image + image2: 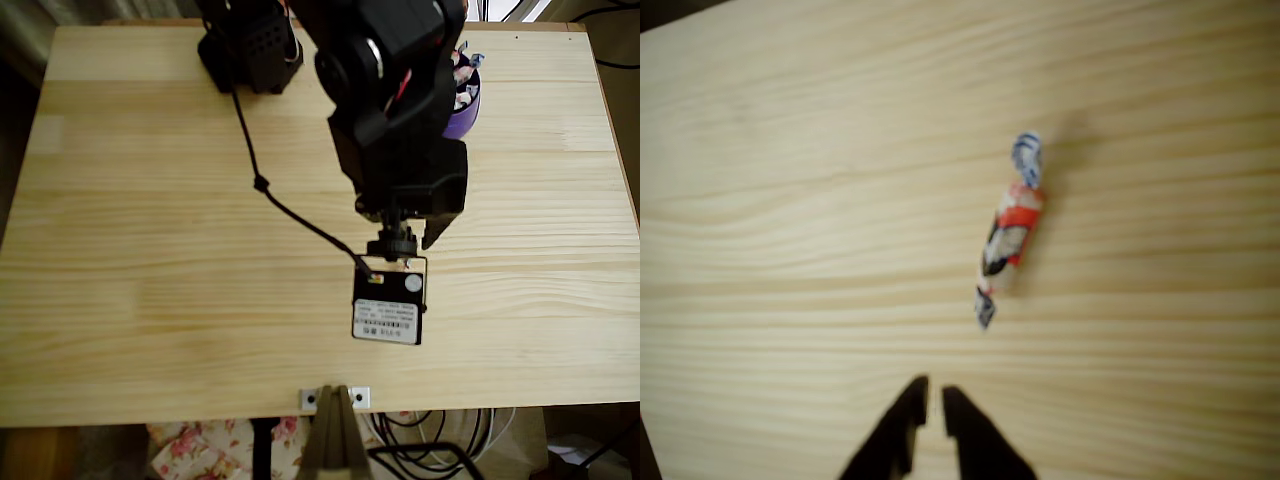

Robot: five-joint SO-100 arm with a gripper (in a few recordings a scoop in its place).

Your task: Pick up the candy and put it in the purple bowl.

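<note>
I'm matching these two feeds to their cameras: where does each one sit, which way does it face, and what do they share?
Overhead view: fixed above the wooden table, looking straight down; the black arm covers the upper middle, with the purple bowl partly hidden beside it.
Wrist view: rides on the arm, looking down along the fingers at the candy lying on the wood; the gripper shows at the bottom edge, nearly closed and holding nothing.
Shared: the same pale wood tabletop and parts of the arm.

Soft, even daylight on the pale table; the wrist view is blurred, and the candy throws a faint shadow.
</note>
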